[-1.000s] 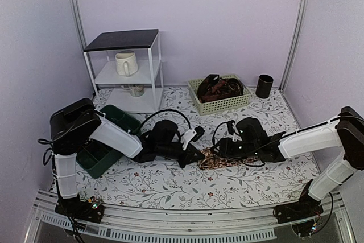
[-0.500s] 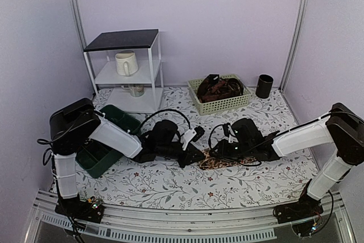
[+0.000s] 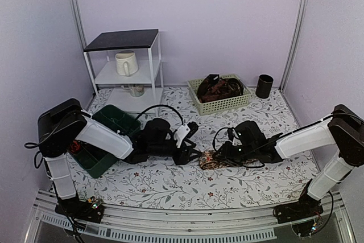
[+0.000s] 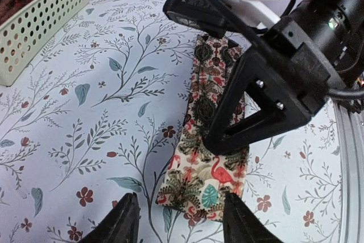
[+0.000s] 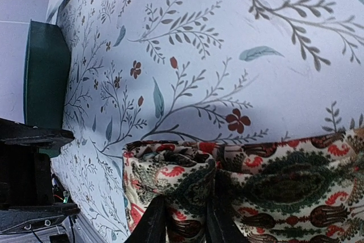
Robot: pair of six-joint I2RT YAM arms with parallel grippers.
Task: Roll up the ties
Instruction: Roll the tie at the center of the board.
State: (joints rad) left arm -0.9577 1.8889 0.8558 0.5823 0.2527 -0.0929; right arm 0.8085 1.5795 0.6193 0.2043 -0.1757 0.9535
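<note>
Necktie, cream fabric, red-green flamingo-and-leaf print (image 4: 193, 177): lies on white floral-print desk (image 4: 85, 112), mid-desk between both arms. Long axis runs straight away from left fingers (image 4: 126, 220), passing under right arm. Right fingers (image 5: 152, 223) pinched together on fabric a little back from end nearest left arm, cloth puckered at grip. Left fingers spread apart, holding nothing; that end sits just ahead, in line with their gap. Judgement: right arm has hold, left arm placed to help start roll.

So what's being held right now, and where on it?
The right gripper pinches the patterned tie near its end; the left gripper is open.
</note>
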